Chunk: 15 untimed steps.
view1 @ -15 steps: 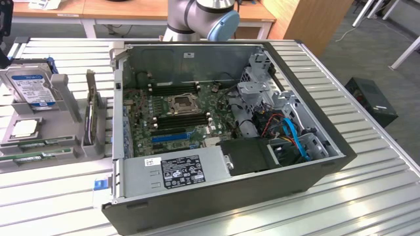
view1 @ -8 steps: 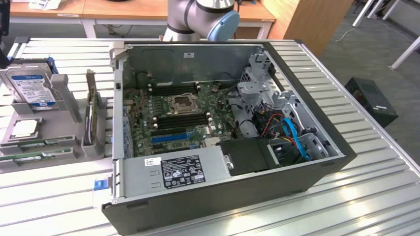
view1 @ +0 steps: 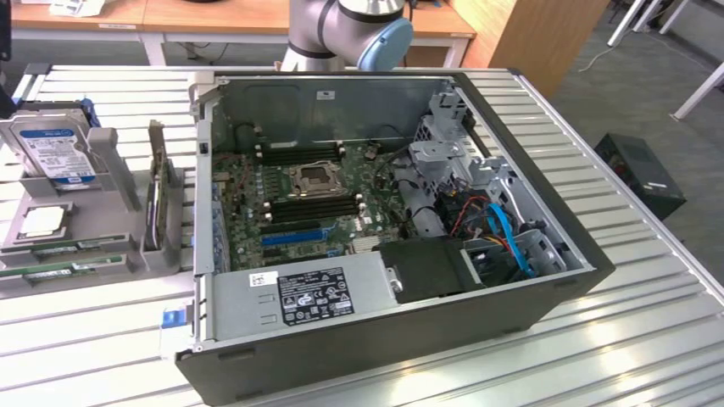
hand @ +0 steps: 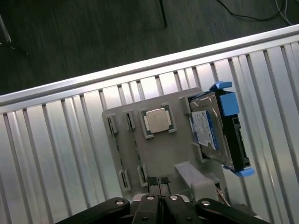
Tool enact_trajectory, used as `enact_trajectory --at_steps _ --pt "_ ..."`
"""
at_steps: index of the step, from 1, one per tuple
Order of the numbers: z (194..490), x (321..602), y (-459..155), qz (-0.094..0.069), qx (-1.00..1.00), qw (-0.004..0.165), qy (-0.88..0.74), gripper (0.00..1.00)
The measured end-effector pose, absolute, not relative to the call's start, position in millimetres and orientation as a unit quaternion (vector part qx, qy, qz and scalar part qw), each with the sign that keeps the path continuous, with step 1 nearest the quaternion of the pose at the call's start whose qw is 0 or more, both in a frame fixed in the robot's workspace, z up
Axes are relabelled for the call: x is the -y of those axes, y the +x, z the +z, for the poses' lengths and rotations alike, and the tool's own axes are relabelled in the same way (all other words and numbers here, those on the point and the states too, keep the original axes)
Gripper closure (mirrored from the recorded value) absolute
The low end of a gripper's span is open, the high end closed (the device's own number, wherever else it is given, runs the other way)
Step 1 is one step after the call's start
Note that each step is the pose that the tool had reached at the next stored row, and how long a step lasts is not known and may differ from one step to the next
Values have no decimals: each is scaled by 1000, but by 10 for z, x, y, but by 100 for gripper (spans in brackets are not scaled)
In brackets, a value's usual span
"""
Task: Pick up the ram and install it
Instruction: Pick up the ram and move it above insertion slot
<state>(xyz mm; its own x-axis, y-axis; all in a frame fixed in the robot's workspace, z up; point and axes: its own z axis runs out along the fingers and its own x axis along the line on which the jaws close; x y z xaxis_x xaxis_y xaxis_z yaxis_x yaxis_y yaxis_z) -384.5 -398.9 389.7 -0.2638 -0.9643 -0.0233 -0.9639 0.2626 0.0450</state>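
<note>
gripper [hand: 159, 184]: clenched, the two fingertips pressed together with nothing between them; in the wrist view it hangs over one edge of the grey holder [hand: 161, 154]
ram [view1: 68, 268]: a long thin green stick standing on its long edge along the near edge of the grey holder, at the exterior view's left, outside the computer case [view1: 374, 343] and apart from the gripper
robot arm [view1: 345, 30]: its grey and blue joint stands behind the case at the far side of the table [view1: 633, 339]
hard drive [view1: 54, 148]: silver with a blue-white label, standing upright at the far end of the holder, in a blue bracket
processor chip [hand: 156, 120]: square and silvery, lying flat in a recess of the holder, between the hard drive and the ram
expansion card [view1: 158, 191]: upright on its edge, in the holder, at the end next to the case wall
case: lying on its side with the cover off, motherboard [view1: 254, 195] facing up
memory slots [view1: 311, 208]: long dark rows on either side of the processor socket
power supply [view1: 300, 297]: grey box with a label, at the near end of the case
</note>
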Motion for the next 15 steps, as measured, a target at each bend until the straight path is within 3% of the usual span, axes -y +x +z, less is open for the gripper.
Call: enact_trajectory --at_steps 15 --pt "3898 3989 -3845 -25 763 6 646 89"
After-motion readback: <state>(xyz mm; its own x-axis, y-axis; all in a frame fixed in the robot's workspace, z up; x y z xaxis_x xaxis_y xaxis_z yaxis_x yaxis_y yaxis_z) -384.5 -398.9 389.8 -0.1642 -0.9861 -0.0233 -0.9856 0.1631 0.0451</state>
